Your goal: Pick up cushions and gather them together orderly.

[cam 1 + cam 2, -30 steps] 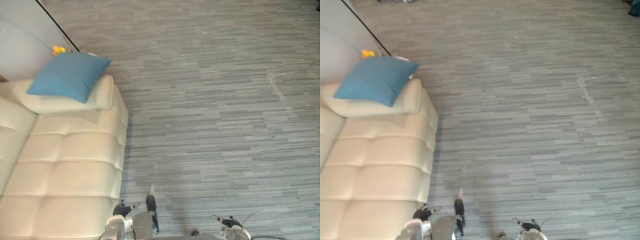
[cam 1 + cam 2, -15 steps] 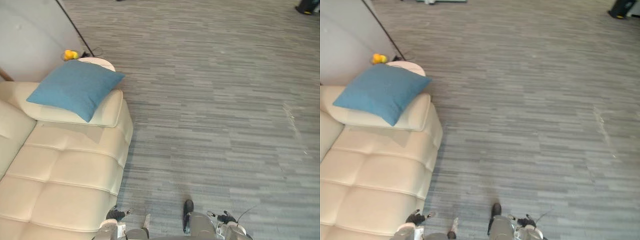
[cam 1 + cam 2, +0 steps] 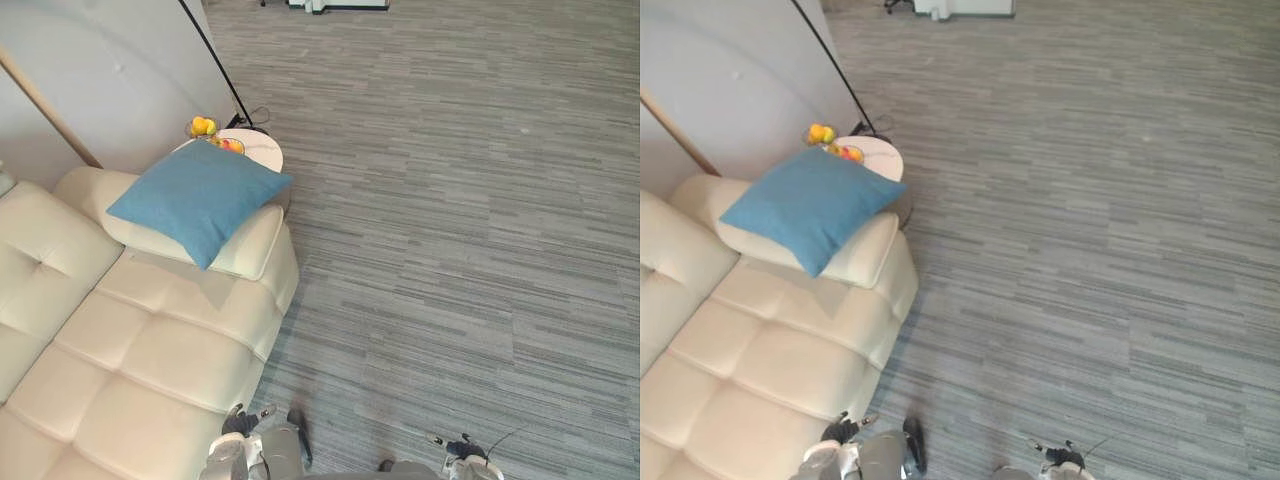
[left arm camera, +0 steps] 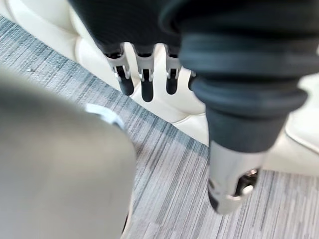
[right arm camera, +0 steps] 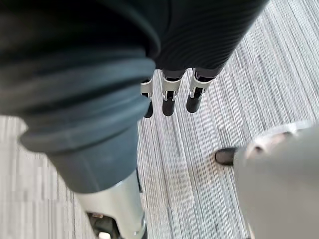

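A blue square cushion (image 3: 200, 195) lies tilted on the padded armrest of a cream leather sofa (image 3: 170, 340) at the left. Nothing holds it. My left hand (image 4: 144, 82) hangs down beside the sofa's front edge, fingers straight and relaxed, with only carpet and the sofa cushioning past them. My right hand (image 5: 167, 97) hangs over the grey carpet, fingers straight, holding nothing. Both hands are low and well short of the cushion.
A small round white side table (image 3: 260, 152) with a bowl of fruit (image 3: 207, 129) stands just beyond the armrest. A thin black pole (image 3: 215, 60) slants along the grey wall (image 3: 110, 70). Grey striped carpet (image 3: 450, 220) spreads to the right.
The whole picture has shifted, so the camera moved: sofa and cushion now sit further right, and the side table with fruit shows more. The cushion keeps its place on the armrest.
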